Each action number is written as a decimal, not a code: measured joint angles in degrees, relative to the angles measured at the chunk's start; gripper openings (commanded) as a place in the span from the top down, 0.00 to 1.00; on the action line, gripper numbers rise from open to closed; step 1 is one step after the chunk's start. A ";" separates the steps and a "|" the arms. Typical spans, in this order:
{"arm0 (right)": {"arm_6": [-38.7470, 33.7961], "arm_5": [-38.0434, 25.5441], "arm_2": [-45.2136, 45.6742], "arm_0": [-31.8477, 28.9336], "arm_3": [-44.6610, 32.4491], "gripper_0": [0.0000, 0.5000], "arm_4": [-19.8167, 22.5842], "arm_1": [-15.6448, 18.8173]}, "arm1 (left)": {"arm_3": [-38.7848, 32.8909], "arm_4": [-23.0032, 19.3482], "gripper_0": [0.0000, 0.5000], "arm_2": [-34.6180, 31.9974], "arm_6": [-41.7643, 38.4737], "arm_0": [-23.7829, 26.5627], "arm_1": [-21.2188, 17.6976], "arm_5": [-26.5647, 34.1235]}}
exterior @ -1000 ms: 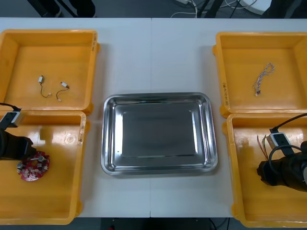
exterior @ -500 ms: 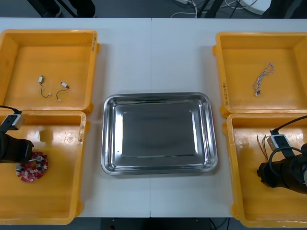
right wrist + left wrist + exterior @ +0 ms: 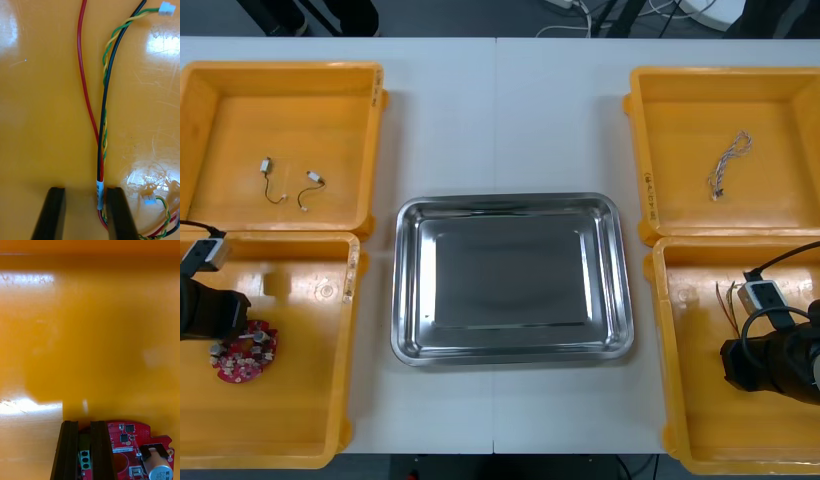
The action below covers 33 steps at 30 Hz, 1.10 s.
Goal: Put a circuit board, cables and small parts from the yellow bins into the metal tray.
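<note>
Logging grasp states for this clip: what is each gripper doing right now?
Left gripper: closed on the circuit board.
Right gripper: open, with the cables lying between its fingers.

**Metal tray** [image 3: 510,198]: bare polished metal, mirror-glossy, with light reflected across the floor and rim.

**Yellow bins** [image 3: 280,68]: smooth moulded plastic with a shiny finish. Bright glare patches and fine scuffs are noted on the floors in the wrist views.

**Table** [image 3: 500,120]: a light, plain, matt surface.

**Circuit board** [image 3: 127,450]: coated in a red, faintly glossy finish. A metal-capped component [image 3: 157,468] is carried on it.

**Cables** [image 3: 100,165]: sheathed in smooth plastic insulation with a slight sheen.

**Fingers** [image 3: 69,450] of the left gripper [image 3: 84,423]: recorded as black and matt.
</note>
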<state>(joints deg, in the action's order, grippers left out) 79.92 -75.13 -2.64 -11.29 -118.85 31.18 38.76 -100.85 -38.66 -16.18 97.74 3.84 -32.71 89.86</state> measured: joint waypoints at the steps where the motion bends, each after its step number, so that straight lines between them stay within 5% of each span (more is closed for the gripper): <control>1: 0.00 0.01 0.00 0.00 0.00 1.00 -0.06 -0.03 | -0.29 0.00 1.00 0.00 0.00 -0.03 0.00 0.00; 13: 0.00 0.23 -0.11 -0.07 -0.01 1.00 -1.07 -0.29 | -11.66 -2.49 1.00 -1.40 -0.04 -0.65 0.00 0.80; 21: 0.00 0.24 -0.11 -0.07 -0.01 1.00 -1.15 -0.33 | -20.29 -3.87 1.00 -5.47 -1.62 -0.53 0.00 7.40; 33: 0.00 -3.56 -0.11 1.91 0.00 1.00 -0.79 -0.33 | -27.13 -5.20 1.00 -6.45 -29.39 5.30 0.01 17.95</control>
<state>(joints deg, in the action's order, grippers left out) 79.92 -78.69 -2.75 -9.38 -118.85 30.39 38.43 -127.98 -43.86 -22.63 68.36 9.15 -32.70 107.81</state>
